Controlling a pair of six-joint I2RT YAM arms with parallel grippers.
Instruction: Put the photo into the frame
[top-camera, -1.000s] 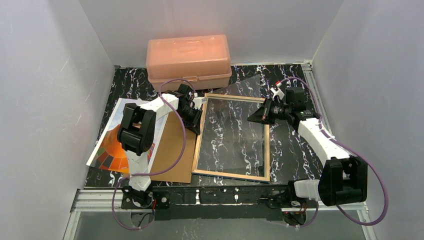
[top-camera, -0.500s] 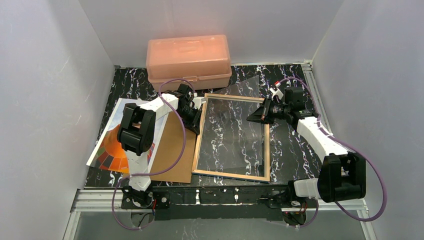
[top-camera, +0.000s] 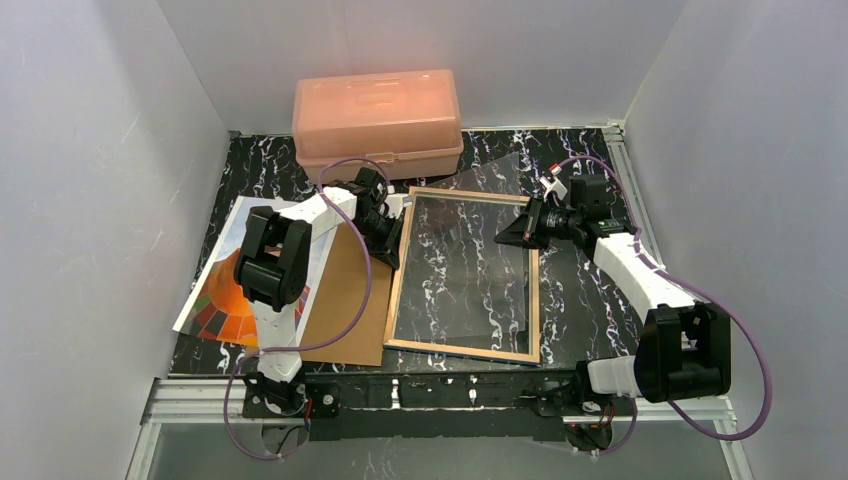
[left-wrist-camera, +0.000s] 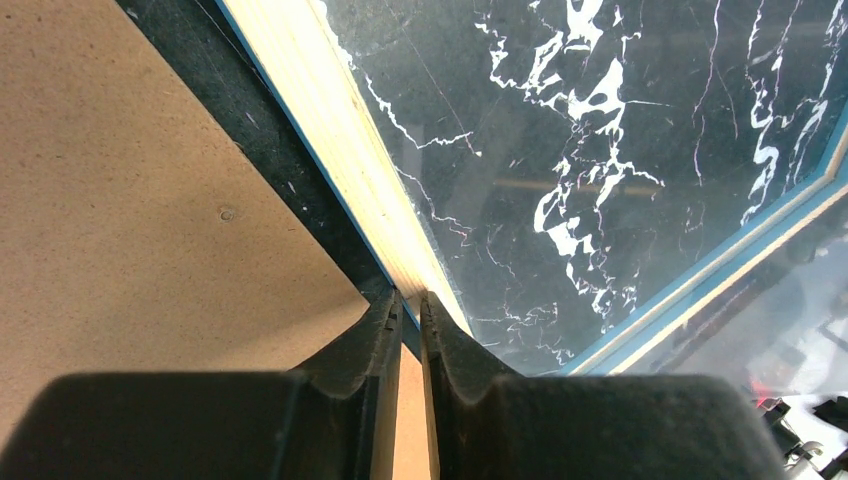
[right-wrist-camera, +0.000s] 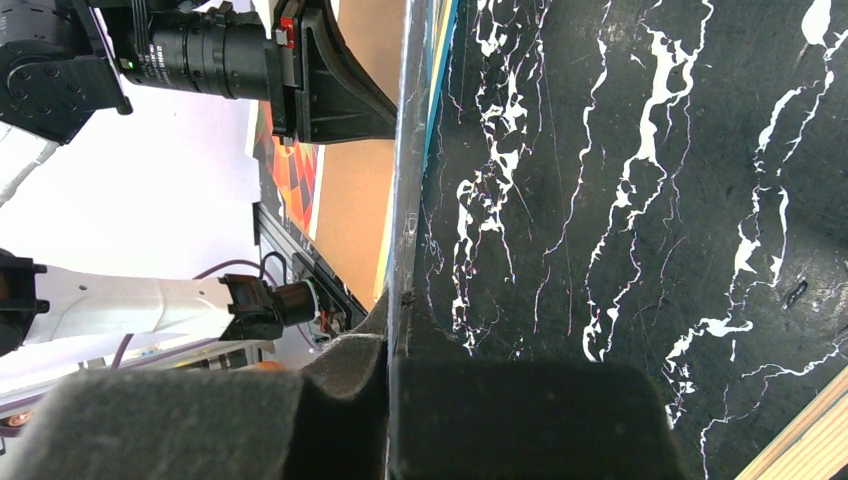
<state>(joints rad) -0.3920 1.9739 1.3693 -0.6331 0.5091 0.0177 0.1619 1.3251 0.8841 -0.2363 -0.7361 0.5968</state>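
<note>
The frame (top-camera: 462, 348) lies flat at mid-table with its wood-coloured back up. My left gripper (top-camera: 398, 240) is shut on its left rim (left-wrist-camera: 330, 120), which runs beneath the nearly closed jaws (left-wrist-camera: 408, 298). My right gripper (top-camera: 503, 237) is shut on a thin clear pane (top-camera: 495, 180) and holds it tilted over the frame. That pane shows edge-on (right-wrist-camera: 405, 150) in the right wrist view, pinched between the pads (right-wrist-camera: 397, 300). The photo (top-camera: 225, 290), orange balloon side up, lies at the left, partly under the left arm and on a brown backing board (top-camera: 345, 300).
A peach plastic box (top-camera: 377, 118) stands at the back, just behind the frame's far left corner. The backing board (left-wrist-camera: 130, 190) lies against the frame's left side. White walls close in the black marbled table (top-camera: 590, 300) on three sides.
Both grippers keep their places and holds. The right arm's near links have shifted slightly toward the back.
</note>
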